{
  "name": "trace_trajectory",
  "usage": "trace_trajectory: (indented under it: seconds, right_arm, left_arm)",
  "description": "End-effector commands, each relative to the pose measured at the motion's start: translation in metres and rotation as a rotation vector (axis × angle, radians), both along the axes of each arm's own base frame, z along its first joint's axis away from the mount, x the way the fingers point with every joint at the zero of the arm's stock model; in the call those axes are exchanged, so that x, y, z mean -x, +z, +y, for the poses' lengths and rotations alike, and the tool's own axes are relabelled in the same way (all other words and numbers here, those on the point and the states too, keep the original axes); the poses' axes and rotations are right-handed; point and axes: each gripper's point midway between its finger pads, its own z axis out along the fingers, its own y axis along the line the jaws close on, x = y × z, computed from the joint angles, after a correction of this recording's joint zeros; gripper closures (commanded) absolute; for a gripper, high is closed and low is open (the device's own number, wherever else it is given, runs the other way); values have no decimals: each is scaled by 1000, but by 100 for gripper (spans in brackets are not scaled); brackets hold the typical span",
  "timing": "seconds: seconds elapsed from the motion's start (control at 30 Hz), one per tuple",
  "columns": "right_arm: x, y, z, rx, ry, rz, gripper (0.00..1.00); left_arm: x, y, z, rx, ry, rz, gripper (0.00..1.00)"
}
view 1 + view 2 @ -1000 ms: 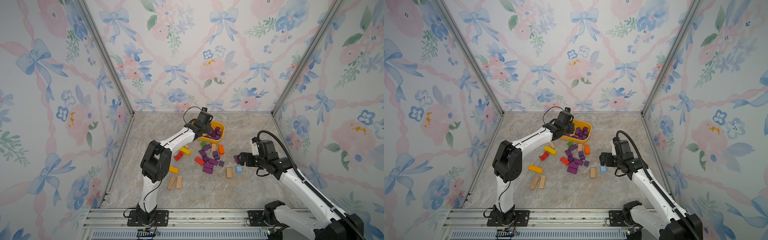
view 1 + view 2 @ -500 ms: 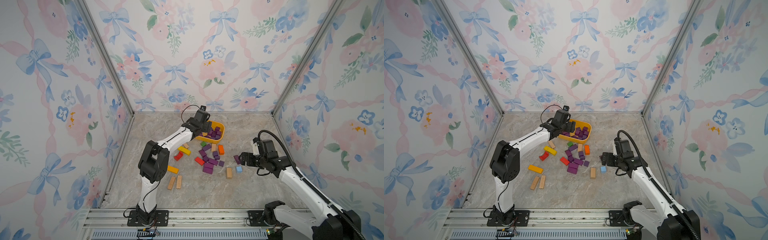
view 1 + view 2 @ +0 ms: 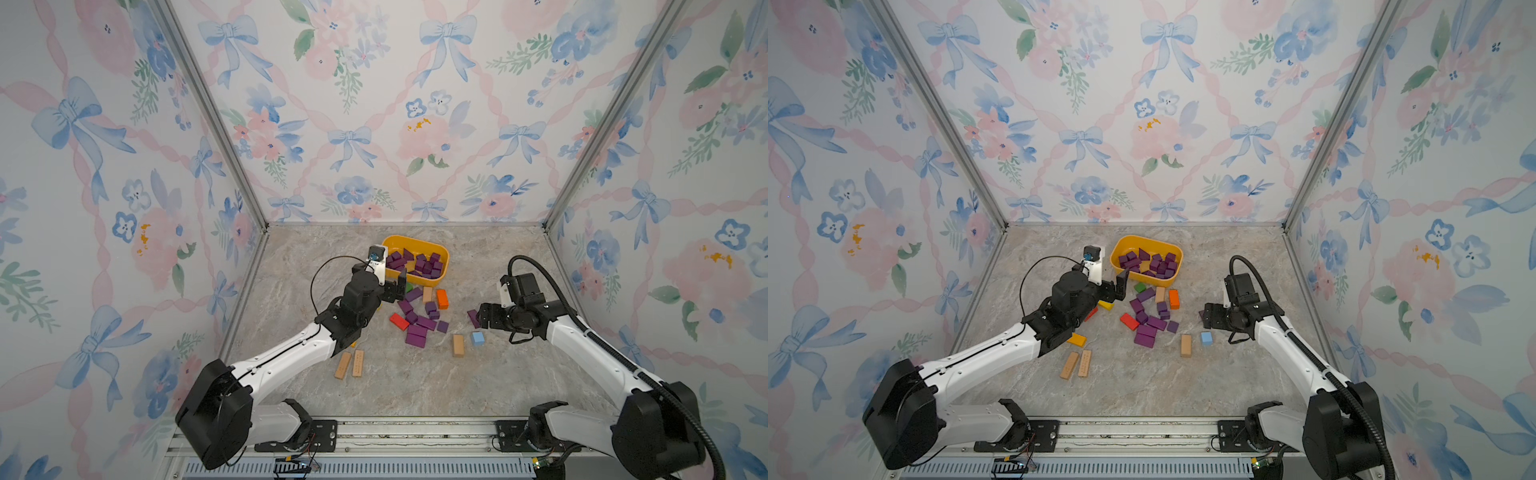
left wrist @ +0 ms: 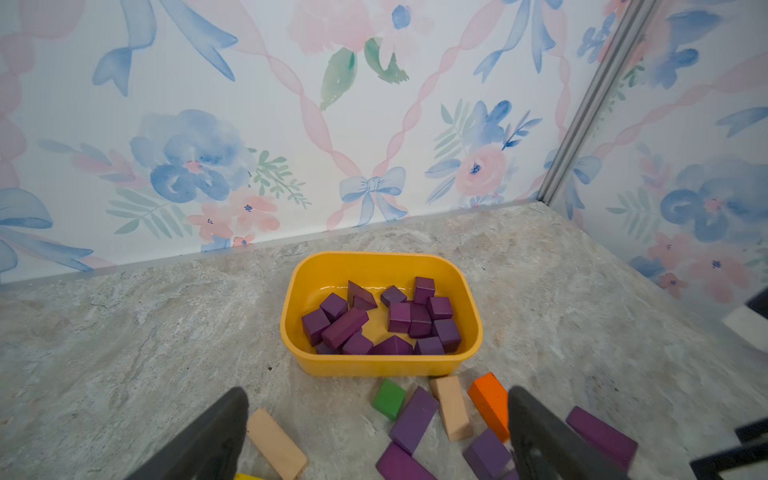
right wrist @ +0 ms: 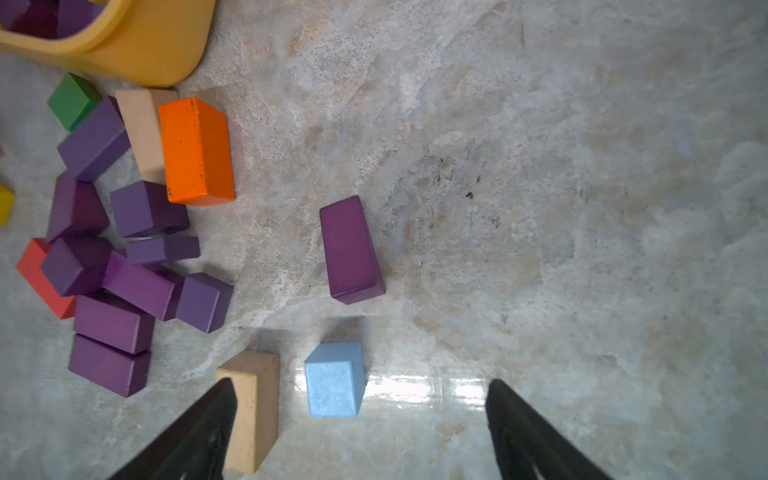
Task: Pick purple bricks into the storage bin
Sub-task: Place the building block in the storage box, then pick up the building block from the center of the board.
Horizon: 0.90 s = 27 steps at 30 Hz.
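Midway, a lone purple brick (image 3: 472, 316) right of frame centre is targeted by the wide-open, empty right gripper (image 5: 361, 386); lowering and closing are needed next. Left gripper (image 4: 378, 392): likewise open, empty.

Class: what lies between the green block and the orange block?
A purple brick and a tan bar, side by side, seen in the left wrist view.

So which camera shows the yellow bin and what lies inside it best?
The left wrist view: the whole yellow bin is there, close, with the purple blocks inside easy to tell apart. Both top views show the bin small, from far above. The right wrist view catches only one corner.
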Motion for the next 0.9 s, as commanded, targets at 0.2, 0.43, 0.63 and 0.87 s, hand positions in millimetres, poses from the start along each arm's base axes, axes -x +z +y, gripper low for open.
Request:
trace_trajectory:
  seconds: [0.2,0.43,0.63,0.87]
  right_arm:
    - [-14,-29,2,75,49,114,32]
    - [-19,-52,17,89,66,167,35]
    - [-23,-66,31,105,95,201,37]
    - [-29,-73,34,136,100,229,40]
  left_arm:
    - [49,-41,10,9,-117,0,2]
    - [69,-64,10,-33,-202,-1,2]
    - [78,-79,-2,-9,-277,9,2]
    - [79,-90,-5,-36,-289,21,2]
